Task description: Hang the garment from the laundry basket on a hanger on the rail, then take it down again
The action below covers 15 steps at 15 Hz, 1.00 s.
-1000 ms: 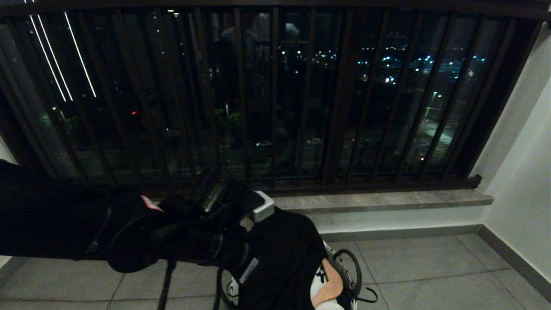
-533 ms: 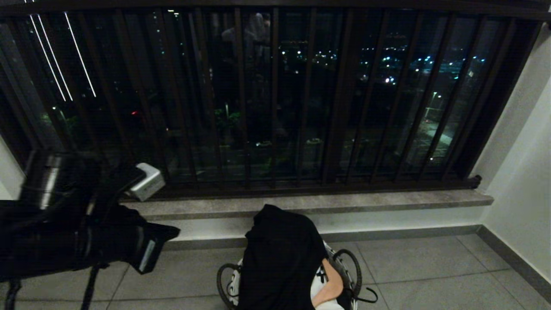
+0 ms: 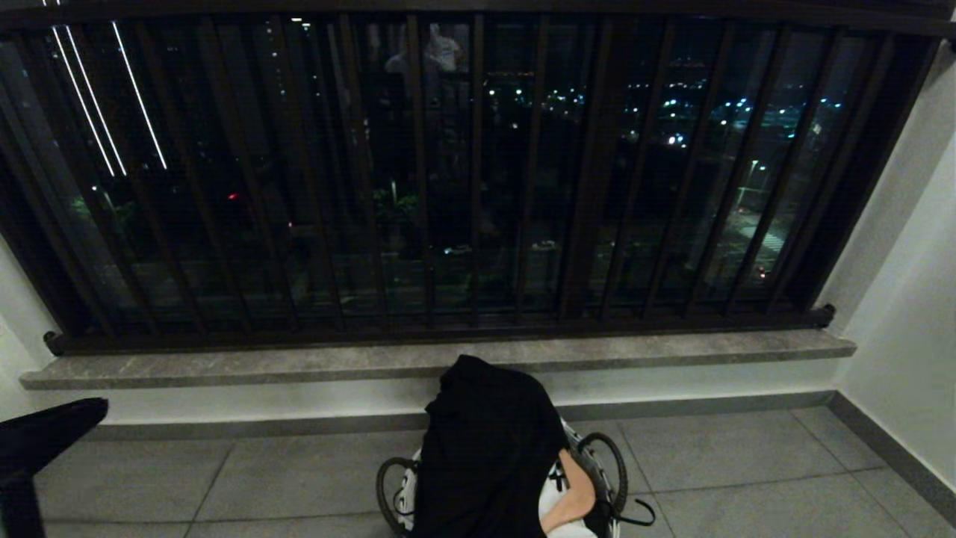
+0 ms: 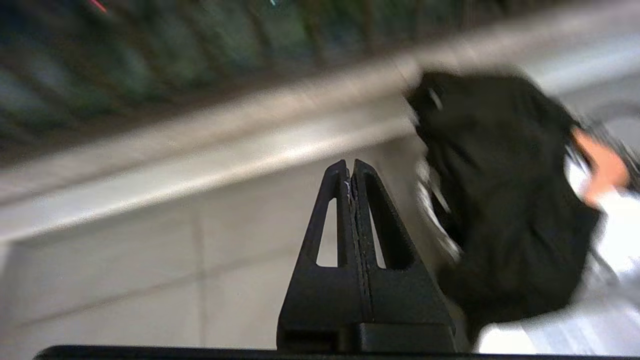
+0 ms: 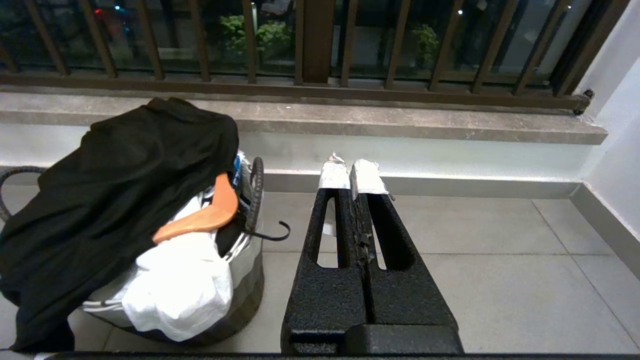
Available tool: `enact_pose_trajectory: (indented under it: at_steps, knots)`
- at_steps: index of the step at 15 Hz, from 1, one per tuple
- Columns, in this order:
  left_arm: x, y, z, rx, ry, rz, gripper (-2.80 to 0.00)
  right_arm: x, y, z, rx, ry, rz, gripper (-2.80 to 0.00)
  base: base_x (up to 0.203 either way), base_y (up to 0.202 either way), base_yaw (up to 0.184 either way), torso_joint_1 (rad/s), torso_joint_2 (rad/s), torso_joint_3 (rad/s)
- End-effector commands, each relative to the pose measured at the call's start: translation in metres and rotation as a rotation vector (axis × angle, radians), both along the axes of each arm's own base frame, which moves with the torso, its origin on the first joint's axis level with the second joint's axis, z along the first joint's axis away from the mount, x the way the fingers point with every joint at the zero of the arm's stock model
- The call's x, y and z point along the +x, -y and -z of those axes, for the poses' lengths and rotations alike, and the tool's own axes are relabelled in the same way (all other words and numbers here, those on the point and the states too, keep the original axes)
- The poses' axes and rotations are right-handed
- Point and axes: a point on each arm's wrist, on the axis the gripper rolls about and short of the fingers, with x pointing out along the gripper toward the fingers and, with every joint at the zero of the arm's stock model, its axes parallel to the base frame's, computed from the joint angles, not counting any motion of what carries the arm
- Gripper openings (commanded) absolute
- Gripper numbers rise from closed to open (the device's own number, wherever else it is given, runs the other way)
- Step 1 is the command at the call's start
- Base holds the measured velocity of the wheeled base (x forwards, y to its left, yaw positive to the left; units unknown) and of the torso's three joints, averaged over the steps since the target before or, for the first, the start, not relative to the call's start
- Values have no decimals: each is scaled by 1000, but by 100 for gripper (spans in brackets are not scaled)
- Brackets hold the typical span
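Laundry basket: small round soft basket (image 5: 240,292) with black-and-white sides and thin black loop handles, standing on the grey tiled floor (image 3: 747,478) at the near middle of the head view, just before the pale stone window ledge (image 3: 657,347).
Garment: black cloth garment (image 3: 485,448) heaped over the basket's top and hanging down its left side, covering most of the rim.
Hanger: orange wooden hanger (image 5: 200,215) with a dark metal hook, lying in the basket, partly under the black garment and on white laundry (image 5: 180,285).
Left gripper: black two-fingered gripper (image 4: 350,170), fingers pressed together with nothing between them; it hangs to the left of the basket, the garment lying right of its tips and apart from them. That view is blurred.
Right gripper: black gripper with white-taped tips (image 5: 352,175), fingers pressed together, nothing held; it points towards the ledge, with the basket and garment to its left and clear of the tips.
Background: dark brown window bars (image 3: 418,172) above the ledge, with night lights beyond.
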Motion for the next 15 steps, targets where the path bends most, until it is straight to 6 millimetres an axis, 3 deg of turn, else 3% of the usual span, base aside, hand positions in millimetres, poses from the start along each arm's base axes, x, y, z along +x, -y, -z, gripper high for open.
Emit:
enact_pose_trajectory:
  at_steps: [1,5,8,10,15]
  knots:
    - [-51,-1,6,7,177,-44,-280,0,0,0,-1,-1,-1,-280,0,0,0,0,0,0]
    - [-101,1,48,31,210,-28,-280,0,0,0,-1,-1,-1,-280,0,0,0,0,0,0]
    - [-122,0,83,43,221,0,-280,0,0,0,-1,-1,-1,-280,0,0,0,0,0,0]
    - [-116,-1,110,39,164,-32,-280,0,0,0,-1,-1,-1,-280,0,0,0,0,0,0]
    - [-95,-3,131,-13,311,-118,-280,0,0,0,-1,-1,-1,-280,0,0,0,0,0,0]
